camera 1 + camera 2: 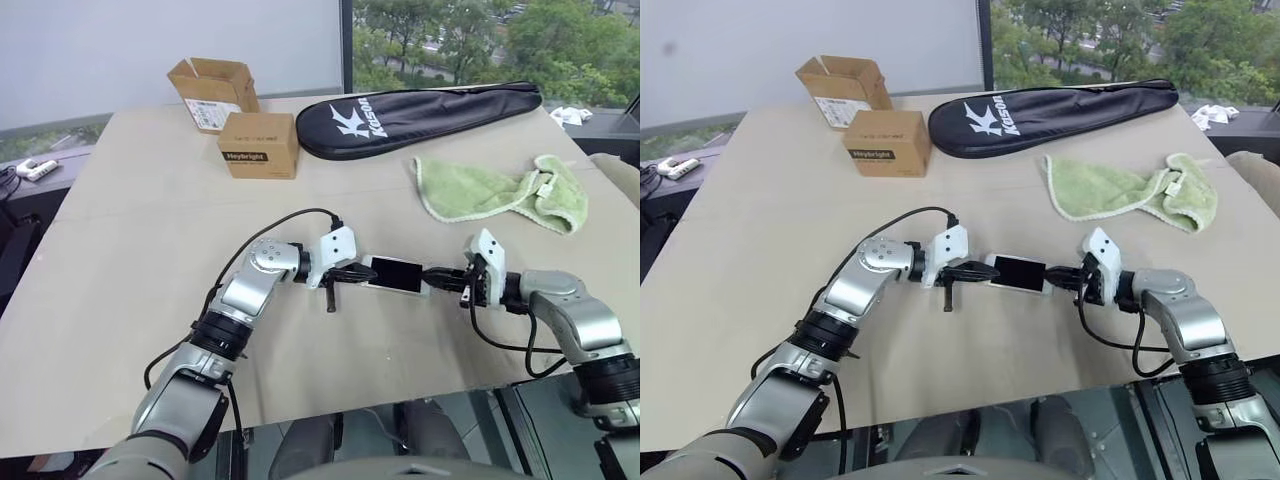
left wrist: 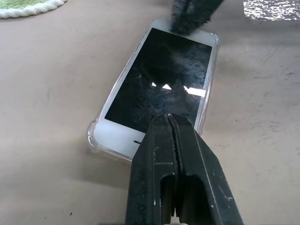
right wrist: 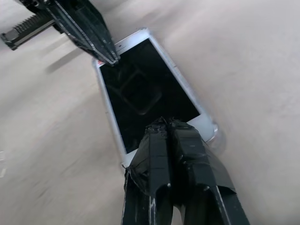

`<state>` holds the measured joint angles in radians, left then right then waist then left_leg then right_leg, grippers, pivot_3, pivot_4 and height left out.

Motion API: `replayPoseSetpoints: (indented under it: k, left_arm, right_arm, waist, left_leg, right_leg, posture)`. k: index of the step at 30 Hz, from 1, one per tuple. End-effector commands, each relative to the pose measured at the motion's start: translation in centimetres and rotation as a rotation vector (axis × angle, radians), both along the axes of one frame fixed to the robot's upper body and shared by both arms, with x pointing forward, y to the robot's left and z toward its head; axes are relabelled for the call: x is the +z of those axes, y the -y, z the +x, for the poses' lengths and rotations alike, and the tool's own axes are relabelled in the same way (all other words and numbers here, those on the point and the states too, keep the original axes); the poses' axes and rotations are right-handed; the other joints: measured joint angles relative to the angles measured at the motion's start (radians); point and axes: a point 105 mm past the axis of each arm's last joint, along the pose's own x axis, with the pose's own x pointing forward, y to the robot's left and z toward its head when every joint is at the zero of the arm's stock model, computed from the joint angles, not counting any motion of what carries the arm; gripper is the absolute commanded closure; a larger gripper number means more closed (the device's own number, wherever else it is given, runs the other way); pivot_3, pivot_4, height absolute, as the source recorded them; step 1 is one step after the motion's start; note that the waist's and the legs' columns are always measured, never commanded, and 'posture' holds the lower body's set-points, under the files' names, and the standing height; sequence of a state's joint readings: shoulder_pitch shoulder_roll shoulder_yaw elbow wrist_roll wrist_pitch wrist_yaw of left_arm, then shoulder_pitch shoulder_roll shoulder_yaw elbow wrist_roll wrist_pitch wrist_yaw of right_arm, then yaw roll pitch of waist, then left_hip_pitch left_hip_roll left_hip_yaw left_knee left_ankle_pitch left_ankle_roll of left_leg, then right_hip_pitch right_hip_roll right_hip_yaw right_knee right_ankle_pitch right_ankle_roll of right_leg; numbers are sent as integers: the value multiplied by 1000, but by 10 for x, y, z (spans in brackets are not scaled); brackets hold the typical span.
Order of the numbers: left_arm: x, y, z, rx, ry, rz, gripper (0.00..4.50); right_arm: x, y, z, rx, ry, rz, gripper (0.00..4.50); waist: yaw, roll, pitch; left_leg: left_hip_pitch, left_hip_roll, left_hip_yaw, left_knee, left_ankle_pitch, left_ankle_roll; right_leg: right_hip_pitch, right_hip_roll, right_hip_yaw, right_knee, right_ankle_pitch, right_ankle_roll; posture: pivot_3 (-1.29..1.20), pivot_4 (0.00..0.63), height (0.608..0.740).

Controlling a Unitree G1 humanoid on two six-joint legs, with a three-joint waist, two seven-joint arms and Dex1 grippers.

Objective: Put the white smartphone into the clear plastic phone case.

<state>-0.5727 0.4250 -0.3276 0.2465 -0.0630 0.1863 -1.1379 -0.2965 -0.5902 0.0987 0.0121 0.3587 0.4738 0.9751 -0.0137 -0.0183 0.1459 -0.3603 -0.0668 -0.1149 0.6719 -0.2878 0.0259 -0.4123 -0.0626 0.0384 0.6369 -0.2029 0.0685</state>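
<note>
White smartphone (image 1: 395, 274) lies flat mid-tabletop (image 1: 150, 220), seated in the clear plastic phone case (image 2: 93, 137). Left end effector (image 1: 352, 275) presses at its nine o'clock end, right end effector (image 1: 432, 277) at three o'clock. Both are fully closed, gripping nothing.

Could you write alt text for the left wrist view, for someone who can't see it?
A white smartphone lies screen-up in a clear plastic phone case on a tan table. The shut left gripper presses its near end; the right gripper touches the far end.
</note>
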Motion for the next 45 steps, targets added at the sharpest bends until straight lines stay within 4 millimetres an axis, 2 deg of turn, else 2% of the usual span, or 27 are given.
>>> replayPoseSetpoints:
  k: [1, 7, 18, 26, 31, 33, 35, 37, 41, 44, 45]
  left_arm:
    - [4, 2, 0, -15, 22, 2, 4500]
    - [4, 3, -1, -12, 22, -1, 4500]
    - [4, 2, -1, -2, 24, -3, 4500]
    - [4, 2, 0, 1, 27, -6, 4500]
    - [5, 2, 1, 2, 28, -10, 4500]
    - [5, 2, 1, 2, 29, -11, 4500]
    - [8, 1, 2, 12, 37, -23, 4500]
    - [17, -3, 2, 22, 50, -57, 4500]
    - [40, -14, 1, 63, 63, -164, 4500]
    - [50, -27, -1, 105, 66, -211, 4500]
    - [53, -37, -3, 131, 67, -229, 4255]
  right_arm:
    - [-7, 10, 8, -75, -17, -27, 4467]
    - [-17, 13, 11, -120, -80, -55, 4467]
    - [-47, 11, -9, -54, -246, -210, 4467]
    - [-62, 20, -18, -3, -245, -356, 4467]
    - [-65, 27, -15, 35, -158, -464, 4467]
    - [-55, 22, -9, 44, -95, -428, 4467]
    - [-32, 8, -2, 43, -19, -278, 4467]
    - [-4, -3, -5, 88, 64, -108, 4467]
    - [32, -3, -16, 111, 141, 87, 4467]
    - [49, 4, -18, 82, 186, 153, 3713]
    - [52, 13, -21, 64, 190, 150, 3141]
  waist:
    - [-1, 0, 0]
    - [0, 0, 0]
    - [0, 1, 0]
    - [4, -1, -1]
    - [6, -2, -4]
    - [5, -2, -5]
    - [4, -2, -4]
    - [3, -1, -4]
    - [0, 6, 4]
    - [-1, 9, 6]
    - [0, 10, 6]
  left_leg:
    - [0, 0, 0, 0, 0, 0]
    - [0, 0, 0, 0, 0, 0]
    - [0, 0, 0, -1, 0, 0]
    - [0, 0, -1, -2, 0, 0]
    - [1, 0, -6, -2, 0, 0]
    - [2, 0, -7, -2, 0, 0]
    - [2, 0, -7, -2, 0, 0]
    - [1, 0, -9, -2, 0, 0]
    - [-4, 0, -9, -3, 1, -1]
    - [-9, 1, -8, -4, 2, -4]
    - [-10, 1, -8, -5, 2, -4]
  right_leg:
    - [0, 0, 0, 0, 0, 0]
    - [0, 0, 0, 0, 0, 0]
    - [0, 0, 0, -1, 0, 0]
    - [1, 0, -1, -2, 0, 0]
    - [5, 0, -6, -7, 0, 0]
    - [7, 0, -8, -9, 0, 0]
    - [7, 0, -8, -10, 0, 0]
    - [7, 0, -9, -10, 0, 0]
    - [2, -1, -9, -10, 0, 0]
    - [-4, -1, -8, -10, 0, 0]
    - [-5, -1, -7, -10, 0, 0]
  posture:
    - [0, 150, 740]
    - [0, 150, 740]
    - [0, 150, 740]
    - [0, 150, 740]
    - [0, 150, 740]
    - [0, 150, 740]
    - [0, 150, 740]
    - [0, 150, 740]
    - [0, 150, 740]
    - [0, 150, 740]
    - [0, 150, 740]
